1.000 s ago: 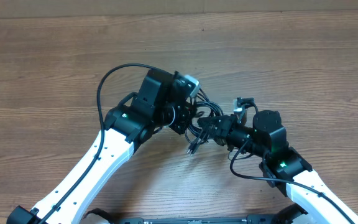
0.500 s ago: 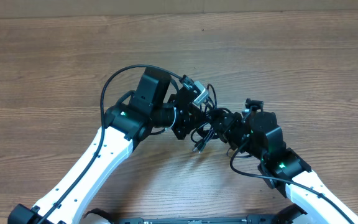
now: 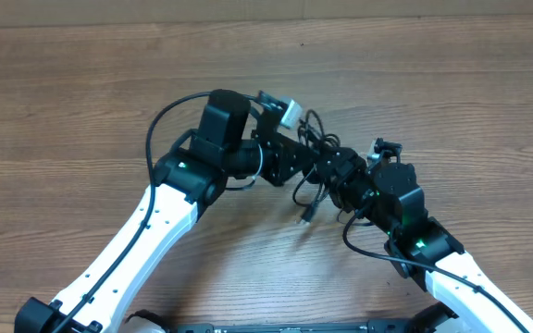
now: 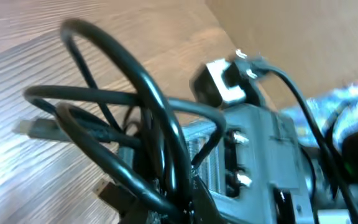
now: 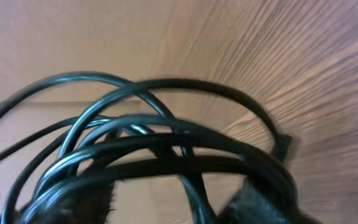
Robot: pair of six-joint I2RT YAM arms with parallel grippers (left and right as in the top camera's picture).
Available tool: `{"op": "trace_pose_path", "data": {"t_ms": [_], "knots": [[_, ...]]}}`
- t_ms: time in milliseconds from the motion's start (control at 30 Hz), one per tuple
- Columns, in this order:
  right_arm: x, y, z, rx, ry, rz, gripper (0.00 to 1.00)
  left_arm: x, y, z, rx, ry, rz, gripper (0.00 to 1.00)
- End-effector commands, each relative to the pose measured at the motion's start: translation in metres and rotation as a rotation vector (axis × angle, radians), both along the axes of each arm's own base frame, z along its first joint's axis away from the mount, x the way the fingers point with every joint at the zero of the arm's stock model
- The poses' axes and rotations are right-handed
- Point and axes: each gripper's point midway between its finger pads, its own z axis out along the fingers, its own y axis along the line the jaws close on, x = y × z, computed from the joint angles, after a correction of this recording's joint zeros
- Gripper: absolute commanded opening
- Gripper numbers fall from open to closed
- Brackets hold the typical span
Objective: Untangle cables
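Left pincer (image 3: 302, 157), pressed together, pinches the tangle of thin black cables (image 3: 305, 191) between my arms. My right pincer (image 3: 337, 173) sits buried in the same knot; I cannot tell whether it is spread. Over the last second both wrists have drawn closer and one small black plug end (image 3: 305, 219) has shifted right, so a strand is probably loosening. Thicker black arm wire (image 3: 153, 129) crowds the loops; brown wood-grain table (image 3: 81, 83) lies beyond.

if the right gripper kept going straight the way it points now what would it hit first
Most likely the tangled bundle of thin black cables, whose loops fill the right wrist view just ahead of the right gripper. Beyond them in the overhead view sits the left gripper, though depth is unclear.
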Motion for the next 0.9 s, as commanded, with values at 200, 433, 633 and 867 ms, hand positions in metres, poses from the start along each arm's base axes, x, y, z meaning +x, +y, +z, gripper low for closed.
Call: {"op": "trace_pose_path", "data": {"t_ms": [200, 433, 633, 867], "knots": [[-0.01, -0.008, -0.007, -0.028, 0.053, 0.005, 1.0, 0.026, 0.018, -0.003, 0.033, 0.199, 0.398, 0.04], [-0.037, -0.022, -0.021, -0.076, 0.158, 0.004, 1.0, 0.039, 0.036, -0.014, 0.166, 0.049, 0.432, 0.04], [-0.046, -0.035, -0.011, -0.19, 0.055, 0.034, 1.0, 0.03, 0.038, -0.022, 0.281, -0.106, 0.27, 0.04], [-0.041, -0.059, 0.017, -0.448, -0.247, 0.12, 1.0, -0.019, 0.027, -0.019, 0.198, -0.279, -0.225, 0.04]]}}
